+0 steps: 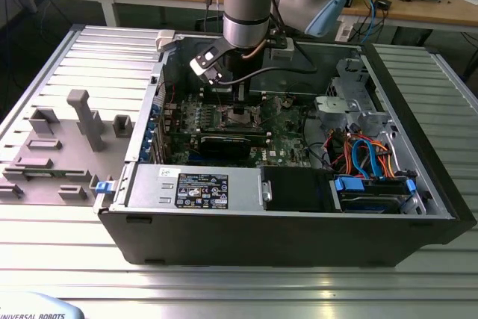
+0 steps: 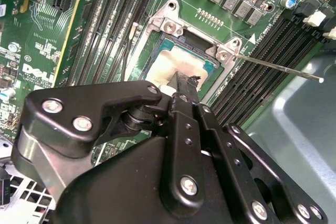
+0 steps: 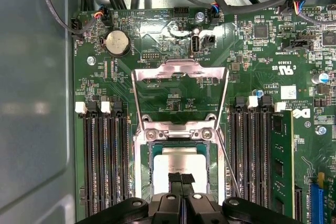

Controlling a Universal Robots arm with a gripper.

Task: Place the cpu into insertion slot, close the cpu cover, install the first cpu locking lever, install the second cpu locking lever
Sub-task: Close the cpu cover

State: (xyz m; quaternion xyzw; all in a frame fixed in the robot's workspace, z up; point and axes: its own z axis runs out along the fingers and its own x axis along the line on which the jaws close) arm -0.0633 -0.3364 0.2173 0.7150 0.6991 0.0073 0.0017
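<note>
In both wrist views the cpu (image 3: pixel 173 162) (image 2: pixel 169 62) lies flat in the insertion slot (image 3: pixel 140 153), silvery top up. The cpu cover (image 3: pixel 181 70) is swung open and stands back over the green board behind the socket. My gripper (image 3: pixel 181 178) (image 2: pixel 185 81) hangs directly over the cpu, fingers shut together with nothing between them, tips at or just above the chip's top. A thin locking lever (image 2: pixel 278 67) sticks out free beside the socket. In the exterior view the gripper (image 1: pixel 240 98) reaches down into the open computer case above the slot (image 1: pixel 243 116).
Long black memory slots (image 3: pixel 105 161) flank the socket on both sides, with a green memory module (image 3: pixel 281 161) beside them. A black graphics card (image 1: pixel 224 143), power supply (image 1: pixel 194 184) and coloured cables (image 1: pixel 366 155) crowd the case. Grey fixtures (image 1: pixel 86 117) stand on the table at the exterior view's left.
</note>
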